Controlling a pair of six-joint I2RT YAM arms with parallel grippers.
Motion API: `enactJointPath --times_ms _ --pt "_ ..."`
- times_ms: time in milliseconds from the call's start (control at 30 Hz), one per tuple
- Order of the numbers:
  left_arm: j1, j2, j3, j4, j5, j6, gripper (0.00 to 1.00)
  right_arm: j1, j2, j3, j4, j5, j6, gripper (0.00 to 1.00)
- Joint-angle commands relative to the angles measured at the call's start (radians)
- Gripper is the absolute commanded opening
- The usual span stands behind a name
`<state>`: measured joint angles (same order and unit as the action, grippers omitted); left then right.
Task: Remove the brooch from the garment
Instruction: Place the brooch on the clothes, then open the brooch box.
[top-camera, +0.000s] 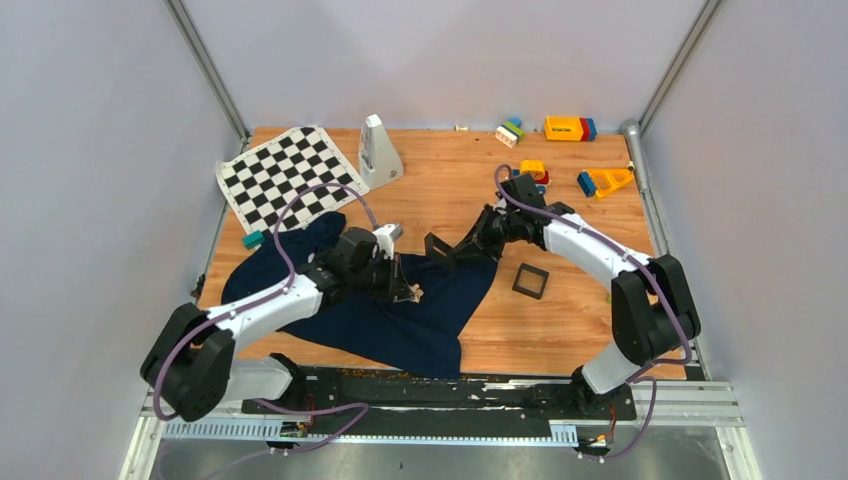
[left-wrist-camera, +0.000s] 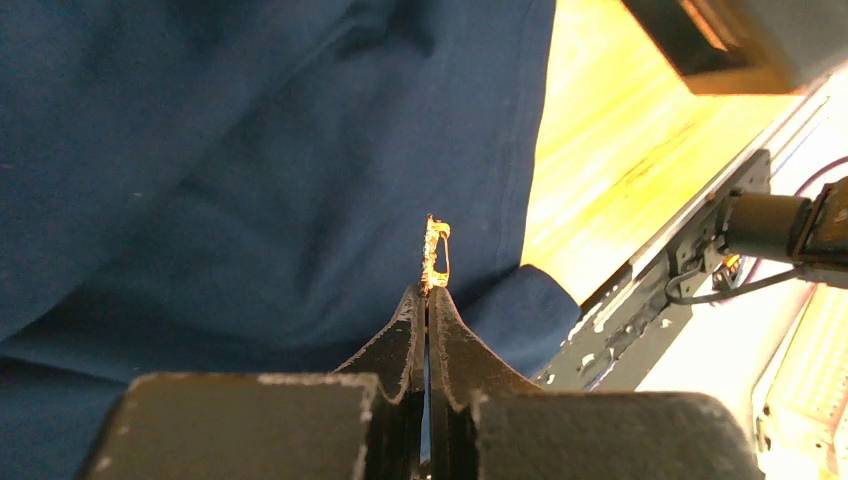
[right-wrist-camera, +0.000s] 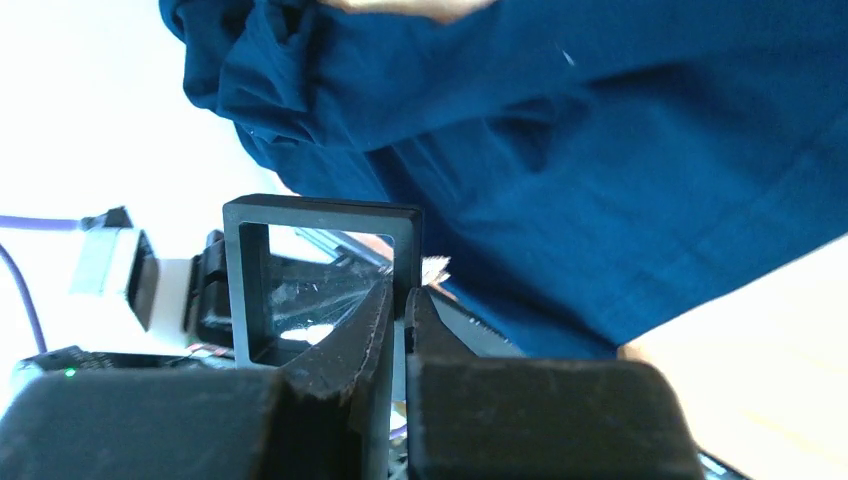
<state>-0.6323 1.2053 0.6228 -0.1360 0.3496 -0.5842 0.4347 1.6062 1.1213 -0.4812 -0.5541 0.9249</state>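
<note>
Your left pincer (left-wrist-camera: 427, 293) is clenched on the small gold brooch (left-wrist-camera: 435, 255) over the large dark navy cloth garment (top-camera: 400, 325); your right pincer (right-wrist-camera: 398, 296) grips a black square frame (right-wrist-camera: 320, 208) at the garment's far edge.

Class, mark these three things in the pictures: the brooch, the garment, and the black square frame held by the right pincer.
brooch (left-wrist-camera: 431, 250): left wrist view, gold upright edge.
garment (top-camera: 420, 325): top view, flat near part.
black square frame (right-wrist-camera: 320, 208): right wrist view, top bar.
</note>
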Motion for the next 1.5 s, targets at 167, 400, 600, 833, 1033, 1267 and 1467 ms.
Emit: enactJointPath --times_ms 167,400,600,833,1033,1267,1467 --pt "-0.061 0.015 -0.038 0.121 -0.017 -0.011 0.78 0.001 -0.112 -0.188 0.166 -0.145 0.437 0.0" --pt "-0.119 -0.222 -0.141 0.27 -0.13 0.106 0.87 0.001 -0.176 -0.246 0.178 -0.147 0.609 0.0" --pt "-0.258 -0.508 -0.288 0.408 -0.387 0.378 0.99 0.001 -0.209 -0.234 0.151 -0.188 0.647 0.0" --pt "-0.311 -0.573 -0.385 0.616 -0.291 0.808 0.99 0.015 -0.282 -0.224 0.108 -0.185 0.692 0.0" --pt "-0.337 -0.469 -0.374 0.749 -0.139 1.042 0.85 0.031 -0.325 -0.22 0.107 -0.192 0.74 0.0" --pt "-0.348 -0.432 -0.383 0.88 -0.094 1.155 0.74 0.058 -0.339 -0.227 0.114 -0.213 0.752 0.0" --pt "-0.349 -0.377 -0.348 0.886 -0.042 1.184 0.54 0.064 -0.351 -0.249 0.133 -0.227 0.768 0.0"
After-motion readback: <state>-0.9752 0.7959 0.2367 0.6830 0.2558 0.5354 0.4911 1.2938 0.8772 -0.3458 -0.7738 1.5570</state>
